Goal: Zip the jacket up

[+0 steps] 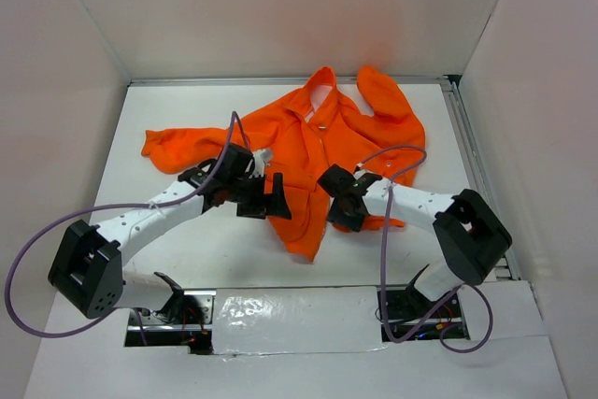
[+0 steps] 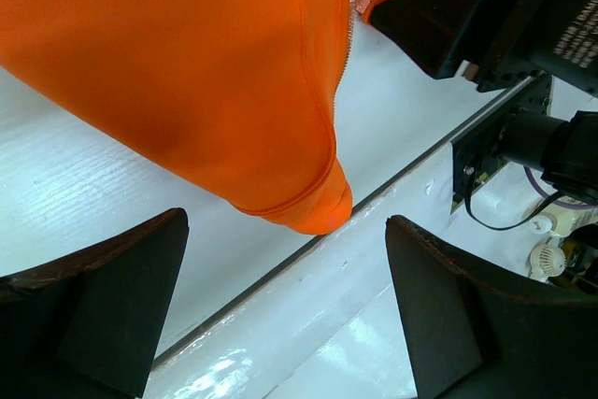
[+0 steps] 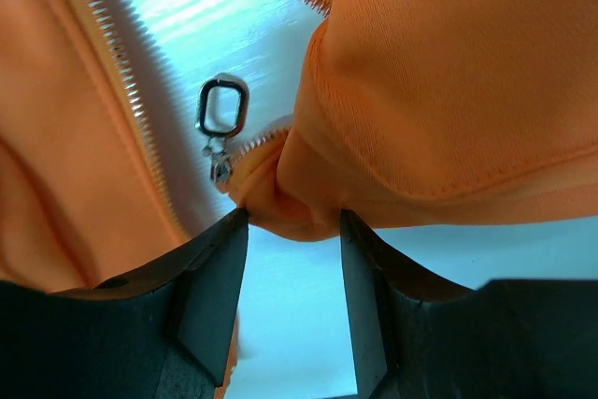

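The orange jacket [image 1: 313,142] lies spread on the white table, collar far, hem near, front open. My left gripper [image 1: 269,197] is open and empty just left of the lower hem. In the left wrist view the left panel's hem corner [image 2: 313,207] hangs just beyond its wide-apart fingers [image 2: 112,287], with silver zipper teeth [image 2: 350,16] along its edge. My right gripper [image 1: 340,203] is at the right panel's lower edge. In the right wrist view it [image 3: 294,221] is closing on a bunched fold of orange fabric [image 3: 299,193] beside the silver zipper pull [image 3: 222,107].
White walls enclose the table on three sides. A glossy taped strip [image 1: 290,313] runs along the near edge between the arm bases. Purple cables [image 1: 385,231] loop off both arms. The right arm's black body [image 2: 523,16] shows close by in the left wrist view.
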### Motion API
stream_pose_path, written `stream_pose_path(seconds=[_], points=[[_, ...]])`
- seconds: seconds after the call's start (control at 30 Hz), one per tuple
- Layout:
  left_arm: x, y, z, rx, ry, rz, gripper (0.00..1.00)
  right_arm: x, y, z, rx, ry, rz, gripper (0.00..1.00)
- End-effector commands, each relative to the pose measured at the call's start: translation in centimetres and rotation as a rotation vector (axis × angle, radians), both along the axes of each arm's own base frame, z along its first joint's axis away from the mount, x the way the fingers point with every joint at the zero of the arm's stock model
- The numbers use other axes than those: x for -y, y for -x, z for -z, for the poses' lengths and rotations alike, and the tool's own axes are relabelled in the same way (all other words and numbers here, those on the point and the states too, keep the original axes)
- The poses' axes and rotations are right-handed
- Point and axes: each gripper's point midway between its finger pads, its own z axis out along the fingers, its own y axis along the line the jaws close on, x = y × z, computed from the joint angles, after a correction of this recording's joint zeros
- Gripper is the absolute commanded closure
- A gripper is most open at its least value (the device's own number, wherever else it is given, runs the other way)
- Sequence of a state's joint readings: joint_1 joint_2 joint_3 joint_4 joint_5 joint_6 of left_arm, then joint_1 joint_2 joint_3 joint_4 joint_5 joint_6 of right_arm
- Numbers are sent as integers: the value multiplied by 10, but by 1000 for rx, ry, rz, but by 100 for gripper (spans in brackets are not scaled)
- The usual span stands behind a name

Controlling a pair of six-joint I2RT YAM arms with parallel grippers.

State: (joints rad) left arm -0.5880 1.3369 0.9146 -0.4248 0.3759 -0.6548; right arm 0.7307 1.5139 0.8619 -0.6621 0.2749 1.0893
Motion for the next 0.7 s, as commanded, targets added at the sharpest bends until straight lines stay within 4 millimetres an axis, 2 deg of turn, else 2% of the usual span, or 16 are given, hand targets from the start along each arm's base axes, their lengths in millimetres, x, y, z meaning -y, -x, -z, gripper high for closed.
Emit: stream_pose_path(seconds=[0.0,0.2,0.37,0.47,0.5,0.57,0.63,0.67], points=[[3,-1,-10,38,48,29,1,-8,-17,-4,49,-1,28,49],[-3,0,-5,33,48,18,1,-1,-11,18,1,47,52,56],[-7,-2,-3,26,49,9,1,3,-11,32,-5,59,58,66],[-7,-2,-3,27,49,8,1,5,-12,34,9,68,28,87],[-7,-3,-5,29,48,5,1,2,-14,29,29,54,10,100],[-7,-2,-6,33,43,14,1,8,-13,26,48,77,-57,100],[-5,0,-10,49,47,47,1,10,-15,12,97,72,-99,100],[0,4,-12,58,46,73,1,15,-8,12,96,85,-156,100]])
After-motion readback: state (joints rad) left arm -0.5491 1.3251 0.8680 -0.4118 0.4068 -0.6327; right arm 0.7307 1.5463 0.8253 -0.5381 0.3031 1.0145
